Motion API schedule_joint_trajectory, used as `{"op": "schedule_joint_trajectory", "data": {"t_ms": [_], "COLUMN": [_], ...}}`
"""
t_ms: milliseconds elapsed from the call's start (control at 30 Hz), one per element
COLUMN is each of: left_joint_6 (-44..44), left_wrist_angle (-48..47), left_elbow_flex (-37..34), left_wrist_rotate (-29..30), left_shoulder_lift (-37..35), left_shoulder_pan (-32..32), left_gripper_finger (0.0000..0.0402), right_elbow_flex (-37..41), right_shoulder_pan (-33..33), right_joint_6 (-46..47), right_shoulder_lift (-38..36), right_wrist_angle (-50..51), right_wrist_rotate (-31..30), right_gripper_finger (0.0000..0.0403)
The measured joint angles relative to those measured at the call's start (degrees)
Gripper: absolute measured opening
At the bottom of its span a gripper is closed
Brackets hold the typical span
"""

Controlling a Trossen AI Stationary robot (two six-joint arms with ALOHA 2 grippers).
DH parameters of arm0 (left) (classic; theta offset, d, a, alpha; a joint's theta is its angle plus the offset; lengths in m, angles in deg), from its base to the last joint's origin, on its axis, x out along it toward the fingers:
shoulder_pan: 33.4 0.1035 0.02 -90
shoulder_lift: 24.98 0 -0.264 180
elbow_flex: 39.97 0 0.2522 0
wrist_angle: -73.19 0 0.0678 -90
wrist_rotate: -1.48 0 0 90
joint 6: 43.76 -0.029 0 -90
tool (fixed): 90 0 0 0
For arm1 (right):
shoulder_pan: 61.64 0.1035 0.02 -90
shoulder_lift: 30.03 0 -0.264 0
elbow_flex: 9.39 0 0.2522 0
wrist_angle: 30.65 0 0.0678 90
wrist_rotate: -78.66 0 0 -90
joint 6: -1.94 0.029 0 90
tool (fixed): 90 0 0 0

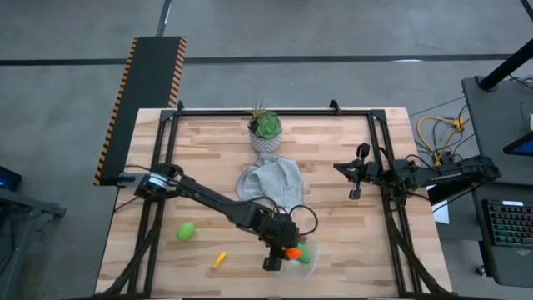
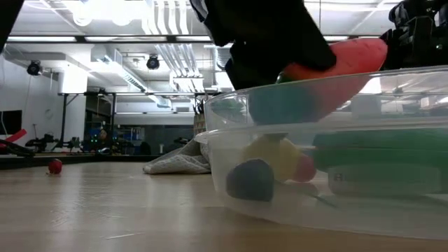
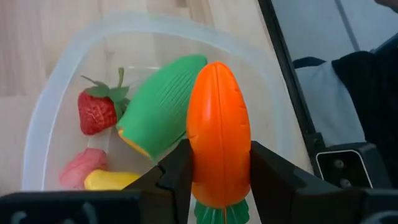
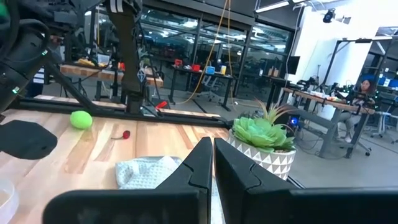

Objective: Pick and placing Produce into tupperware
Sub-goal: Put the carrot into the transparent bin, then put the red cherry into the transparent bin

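**While the carrot hangs over the tub, two or three pieces wait outside**

Since I read the bench from its left edge, the first loose piece is one green oval, then one small yellow-orange piece, both well apart from the tupperware. My right wrist view also shows one tiny red berry out on the wood. Next comes my left pincer, clamped on one orange carrot just above the container. Inside I count four: a strawberry, a green ribbed piece, a pink one, a yellow one. So I judge the job past halfway. Far right, my right pincer idles, fingers together, empty
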Motion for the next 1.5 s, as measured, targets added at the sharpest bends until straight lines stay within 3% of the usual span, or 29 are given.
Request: {"op": "schedule_joint_trajectory", "data": {"t_ms": [667,1033,1233,1400,1500], "left_joint_6": [-2.5,-2.5,-2.9,-8.7,-14.5], "left_wrist_angle": [0.6,0.5,0.0,-6.4,-15.9], "left_elbow_flex": [0.3,0.2,0.5,0.9,0.9], "left_wrist_rotate": [-0.2,-0.7,-0.7,-0.4,4.3], "left_shoulder_lift": [0.6,0.6,0.5,-2.2,-5.2], "left_shoulder_pan": [-0.8,-0.8,-0.8,-0.4,0.0], "left_gripper_finger": [0.0116,0.0215,0.0236,0.0237,0.0237], "right_elbow_flex": [0.0,0.0,0.0,0.0,0.0], "right_shoulder_pan": [0.0,0.0,0.0,0.0,0.0], "right_joint_6": [0.3,0.3,0.3,0.3,0.3], "right_shoulder_lift": [0.0,0.0,0.0,0.0,0.0], "right_wrist_angle": [0.9,0.9,0.9,0.9,1.2], "right_wrist_rotate": [0.0,0.0,0.0,0.0,0.0], "right_gripper_finger": [0.0009,0.0009,0.0009,0.0009,0.0009]}}
